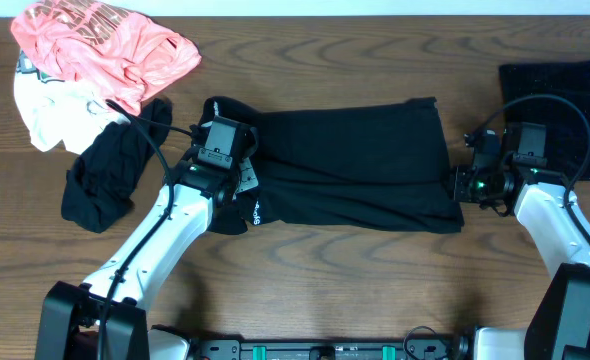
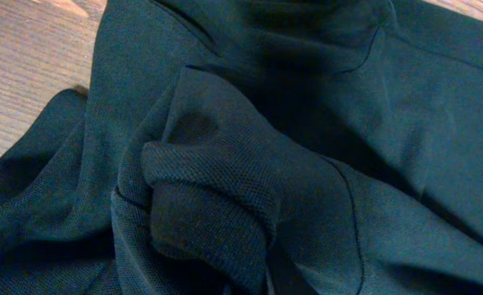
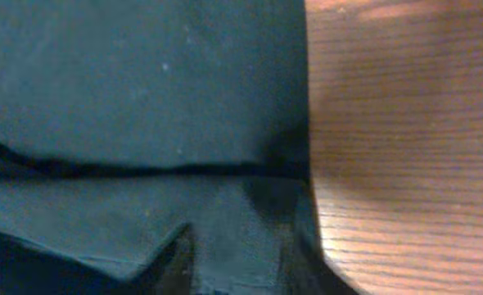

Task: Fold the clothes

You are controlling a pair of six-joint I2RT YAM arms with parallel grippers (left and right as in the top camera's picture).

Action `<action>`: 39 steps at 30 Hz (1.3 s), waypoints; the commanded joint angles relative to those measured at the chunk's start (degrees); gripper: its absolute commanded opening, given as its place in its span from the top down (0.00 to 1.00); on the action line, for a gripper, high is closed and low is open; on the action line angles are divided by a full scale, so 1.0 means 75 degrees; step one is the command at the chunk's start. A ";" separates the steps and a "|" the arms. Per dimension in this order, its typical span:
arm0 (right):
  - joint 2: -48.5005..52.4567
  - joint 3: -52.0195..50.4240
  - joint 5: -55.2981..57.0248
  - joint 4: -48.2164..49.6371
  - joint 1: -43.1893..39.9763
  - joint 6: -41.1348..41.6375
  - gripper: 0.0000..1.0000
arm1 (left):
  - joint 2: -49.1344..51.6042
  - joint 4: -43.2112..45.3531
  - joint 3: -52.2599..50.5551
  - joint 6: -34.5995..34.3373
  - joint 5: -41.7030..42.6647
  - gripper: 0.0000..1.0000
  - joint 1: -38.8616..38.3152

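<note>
Black garment [image 1: 355,165] spread flat in middle of table [image 1: 375,300], left edge bunched and apparently clenched in left fingers [image 1: 240,172], right fingers [image 1: 457,186] at right hem, not closed on it, hence risk of cloth slipping free and fold skewing.

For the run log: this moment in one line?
item: black shirt flat mid-table; left jaws: collar end, fabric bunched; right jaws: opposite edge; closure: right open; waiting: clothes pile
</note>
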 commanded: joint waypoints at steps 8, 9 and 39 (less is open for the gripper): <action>0.0417 0.0090 0.0338 -0.0061 -0.0050 0.0038 0.64 | 0.0026 -0.0047 0.0160 0.0073 -0.0227 0.90 0.0041; 0.0507 0.0090 0.0338 -0.0061 -0.0050 0.0038 0.65 | 0.0026 -0.0050 0.0160 0.0073 -0.0227 0.90 0.0041; 0.0982 0.0554 0.0245 0.0026 -0.0050 0.0099 0.99 | 0.0026 -0.0073 0.0160 0.0076 -0.0233 0.90 0.0041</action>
